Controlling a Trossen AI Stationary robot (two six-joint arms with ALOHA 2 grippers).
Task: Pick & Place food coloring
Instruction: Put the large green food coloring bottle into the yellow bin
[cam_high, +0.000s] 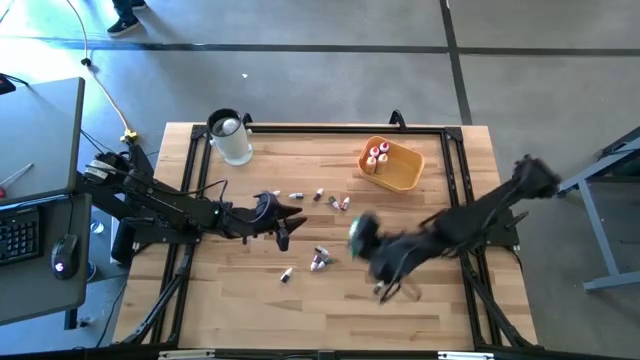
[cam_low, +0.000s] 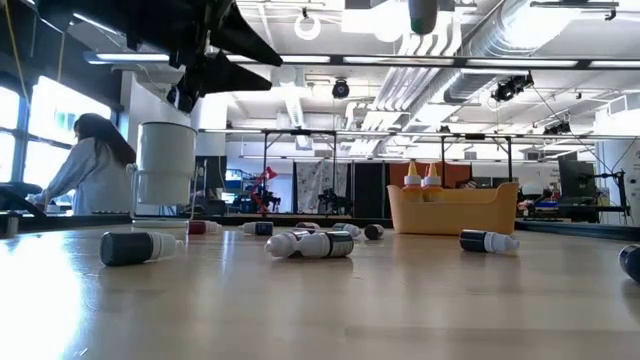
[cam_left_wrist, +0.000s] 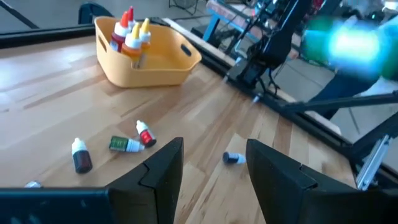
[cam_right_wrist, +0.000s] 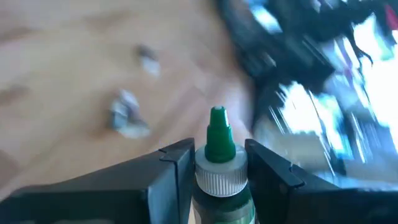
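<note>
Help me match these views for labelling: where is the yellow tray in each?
High view: yellow tray, upper right of centre.
Low view: tray right of centre.
Left wrist view: tray upper left.
Right wrist view: absent.
Shared landmark: upright bottles inside it.

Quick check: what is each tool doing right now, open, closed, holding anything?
Left tool: open, empty, above the table near the scattered bottles.
Right tool: closed on a green-capped food coloring bottle.
</note>
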